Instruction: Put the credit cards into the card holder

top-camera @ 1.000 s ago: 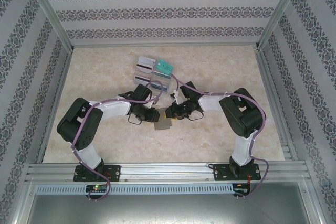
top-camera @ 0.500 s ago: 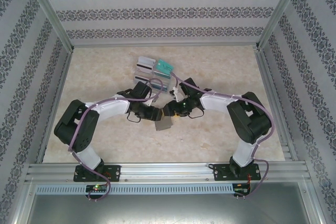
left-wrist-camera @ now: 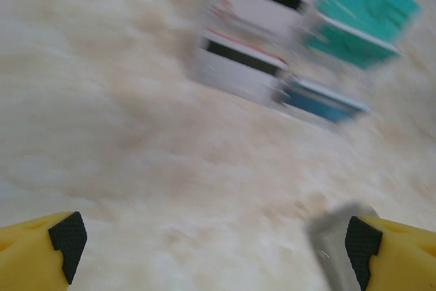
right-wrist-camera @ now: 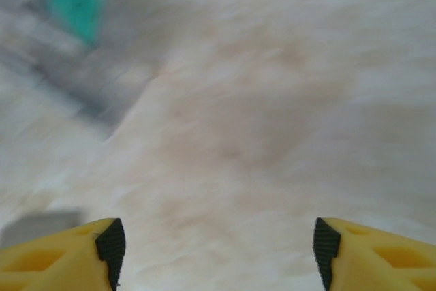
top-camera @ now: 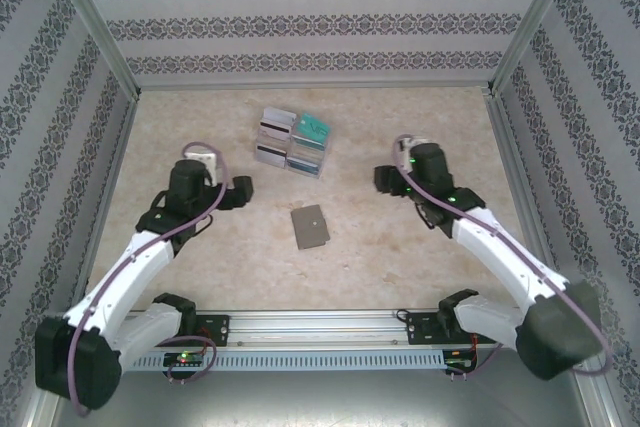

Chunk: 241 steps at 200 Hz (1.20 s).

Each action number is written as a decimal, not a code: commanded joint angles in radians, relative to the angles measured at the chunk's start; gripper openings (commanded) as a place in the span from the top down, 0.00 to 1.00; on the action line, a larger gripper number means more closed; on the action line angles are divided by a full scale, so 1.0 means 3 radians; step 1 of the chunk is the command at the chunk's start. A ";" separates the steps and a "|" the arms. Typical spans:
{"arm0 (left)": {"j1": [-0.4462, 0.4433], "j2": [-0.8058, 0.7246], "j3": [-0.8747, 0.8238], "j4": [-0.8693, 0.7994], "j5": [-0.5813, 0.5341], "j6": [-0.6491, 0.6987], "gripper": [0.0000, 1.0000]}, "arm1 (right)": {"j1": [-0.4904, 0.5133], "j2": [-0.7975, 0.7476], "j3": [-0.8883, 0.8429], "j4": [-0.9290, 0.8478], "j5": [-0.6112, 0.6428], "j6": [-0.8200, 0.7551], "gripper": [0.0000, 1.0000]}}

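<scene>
The card holder [top-camera: 312,227], a flat grey wallet, lies alone on the table's middle; its corner shows in the left wrist view [left-wrist-camera: 332,243] and the right wrist view [right-wrist-camera: 37,226]. Credit cards stand in a clear tray behind it: white-grey ones with dark stripes [top-camera: 276,123] [left-wrist-camera: 253,6] and teal ones [top-camera: 314,128] [left-wrist-camera: 362,11] [right-wrist-camera: 75,3]. My left gripper [top-camera: 243,190] [left-wrist-camera: 214,244] is left of the holder, open and empty. On the holder's right, my right gripper [top-camera: 384,179] [right-wrist-camera: 218,244] is open and empty too.
The clear four-compartment tray [top-camera: 291,156] sits at the back centre of the beige marbled table [top-camera: 200,117]. Patterned walls and metal posts close in three sides. A metal rail [top-camera: 320,325] with the arm bases runs along the near edge.
Both arms have swung outward from the middle, left arm leftward and right arm rightward. Both grippers opened. The card holder they were at now lies free on the table.
</scene>
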 commanded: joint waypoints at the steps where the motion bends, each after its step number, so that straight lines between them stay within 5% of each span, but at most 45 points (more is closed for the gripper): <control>1: 0.0263 -0.0038 -0.0168 0.0351 -0.0598 -0.0074 0.00 | -0.0359 -0.0166 -0.0326 0.0578 0.0674 -0.0151 0.16; 13: 0.0363 0.0029 -0.0228 0.0469 -0.0834 -0.0058 0.00 | -0.0480 -0.0203 -0.0538 0.0985 0.0969 -0.0161 0.03; 59: 0.0695 0.0159 -0.0947 0.1835 -0.1208 0.0394 0.00 | -0.0818 0.0243 -0.0749 0.1687 0.1044 -0.0365 0.02; 101: 0.1131 0.0522 -0.1206 0.2529 -0.0633 0.0536 0.00 | -0.0825 0.0538 -0.1190 0.2854 0.0820 -0.0667 0.02; 147: 0.1214 0.1190 -0.1116 0.3263 0.0067 0.0544 0.00 | -0.0818 0.1241 -0.1327 0.3815 0.0644 -0.0797 0.02; 166: 0.1215 0.1467 -0.0936 0.3316 0.0330 0.0586 0.00 | -0.0869 0.1200 -0.1189 0.3455 0.0492 -0.0771 0.02; 189: 0.1204 0.1717 -0.0864 0.3457 0.0532 0.0701 0.00 | -0.0916 0.1481 -0.1356 0.4116 0.0224 -0.0805 0.02; 217: 0.1171 0.1792 -0.0718 0.3279 0.0668 0.0798 0.00 | -0.0994 0.1417 -0.1276 0.3837 0.0028 -0.0777 0.02; 241: 0.0888 0.1933 -0.0712 0.3358 0.0617 0.1157 0.00 | -0.0999 0.1392 -0.1266 0.3784 0.0022 -0.0789 0.02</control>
